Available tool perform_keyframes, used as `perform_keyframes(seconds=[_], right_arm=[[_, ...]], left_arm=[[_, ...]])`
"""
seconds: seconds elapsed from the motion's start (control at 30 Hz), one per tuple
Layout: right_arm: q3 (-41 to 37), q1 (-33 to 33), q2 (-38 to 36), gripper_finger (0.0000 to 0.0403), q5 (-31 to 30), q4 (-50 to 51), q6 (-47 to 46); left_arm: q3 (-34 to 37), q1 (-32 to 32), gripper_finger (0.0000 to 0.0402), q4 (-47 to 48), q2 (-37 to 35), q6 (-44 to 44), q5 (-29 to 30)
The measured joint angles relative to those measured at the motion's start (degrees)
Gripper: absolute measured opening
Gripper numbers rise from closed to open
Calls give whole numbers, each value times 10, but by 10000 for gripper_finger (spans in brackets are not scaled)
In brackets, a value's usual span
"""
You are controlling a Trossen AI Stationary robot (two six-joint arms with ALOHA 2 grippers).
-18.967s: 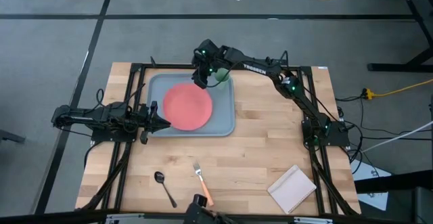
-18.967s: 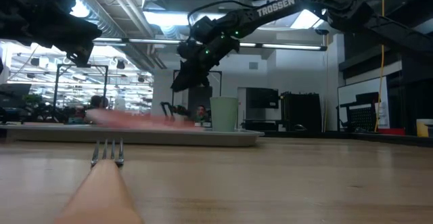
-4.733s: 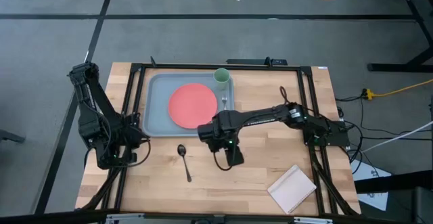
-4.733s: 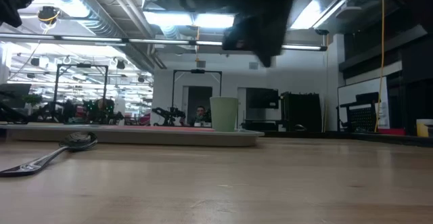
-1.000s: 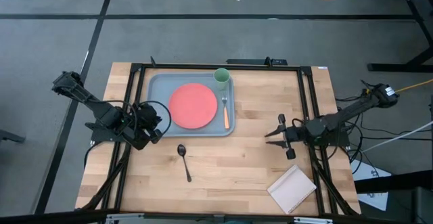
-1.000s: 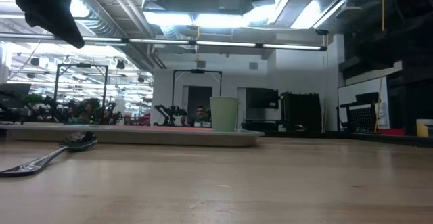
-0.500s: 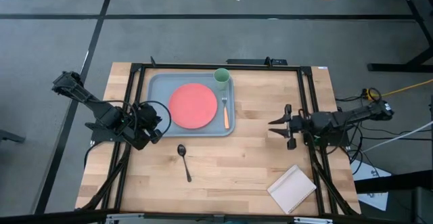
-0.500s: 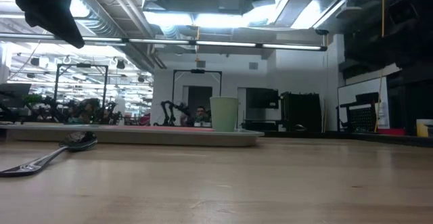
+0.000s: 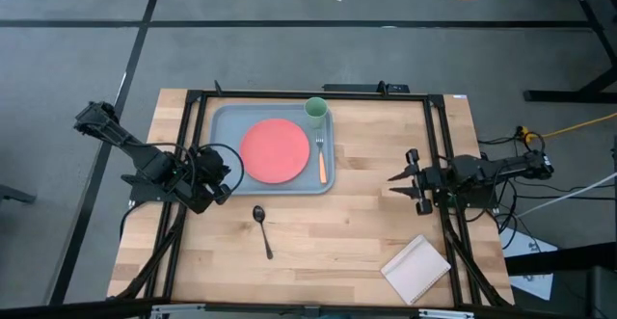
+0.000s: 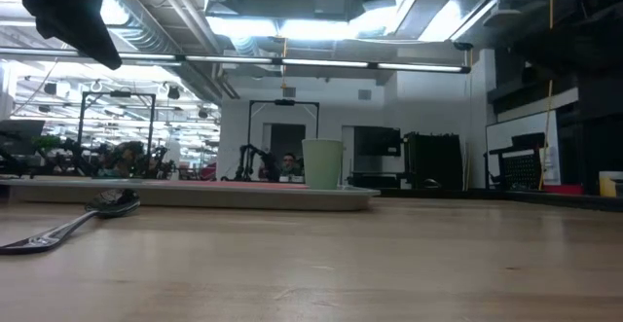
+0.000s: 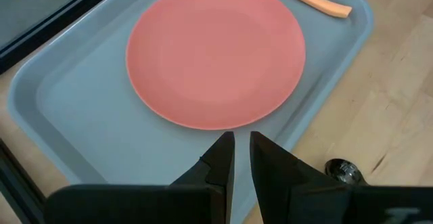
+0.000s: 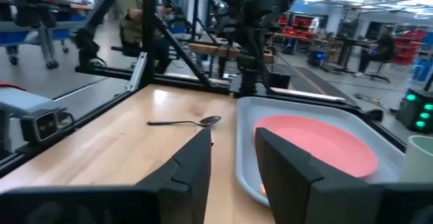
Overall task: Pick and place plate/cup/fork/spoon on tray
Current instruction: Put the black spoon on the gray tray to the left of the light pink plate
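The coral plate (image 9: 275, 150) lies flat in the grey-blue tray (image 9: 224, 126). The green cup (image 9: 316, 109) stands in the tray's far right corner. The orange-handled fork (image 9: 321, 162) lies in the tray, right of the plate. The dark spoon (image 9: 261, 228) lies on the bare table in front of the tray, and shows in the low view (image 10: 68, 223). My left gripper (image 9: 226, 172) hovers at the tray's near left corner, shut to a narrow slit and empty (image 11: 241, 153). My right gripper (image 9: 405, 186) is open and empty right of the tray (image 12: 233, 156).
A white notepad (image 9: 416, 269) lies at the near right corner. A black frame (image 9: 198, 97) runs around the table's edges. Bare wood lies between the tray and my right gripper. A person (image 12: 142, 14) sits beyond the table.
My right arm has folded down and drawn back a long way toward the table's right edge, its gripper staying open and empty. The fork has moved into the tray, and the spoon has shifted.
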State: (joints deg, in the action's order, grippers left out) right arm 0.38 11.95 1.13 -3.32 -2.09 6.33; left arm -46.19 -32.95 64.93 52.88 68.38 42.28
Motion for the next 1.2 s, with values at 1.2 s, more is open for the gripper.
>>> perform_keyframes(seconds=[1.2], right_arm=[[0,-2,0,122,-1,-1,0]], left_arm=[[0,0,41,-82,0,-13,170]])
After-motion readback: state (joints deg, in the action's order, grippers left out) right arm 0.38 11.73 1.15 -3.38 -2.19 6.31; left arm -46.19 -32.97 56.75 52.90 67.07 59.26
